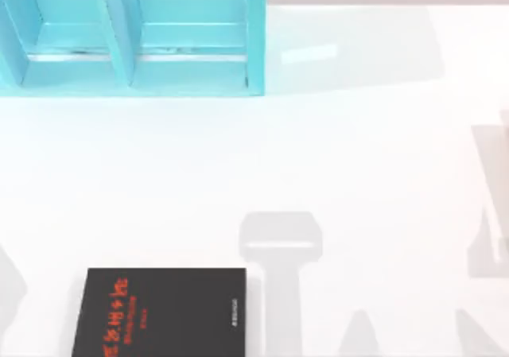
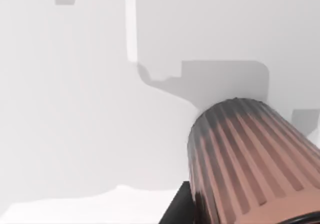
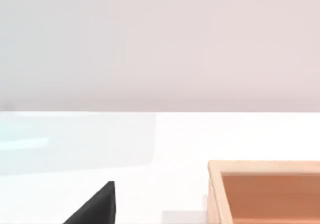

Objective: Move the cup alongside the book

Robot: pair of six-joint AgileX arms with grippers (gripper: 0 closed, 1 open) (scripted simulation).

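The ribbed brown cup [image 2: 250, 159] sits close under the left wrist camera, next to a black corner; can't tell what the fingers are doing. The black book [image 1: 163, 313] lies at the surface's near-left edge. Risk: a blind release tips the cup onto it.

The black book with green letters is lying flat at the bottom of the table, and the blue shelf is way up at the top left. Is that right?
Almost. The letters on the book are red-orange, not green; the top view shows them on its black cover. The rest holds: the book lies flat at the near edge of the table, and the turquoise shelf unit stands at the top left.
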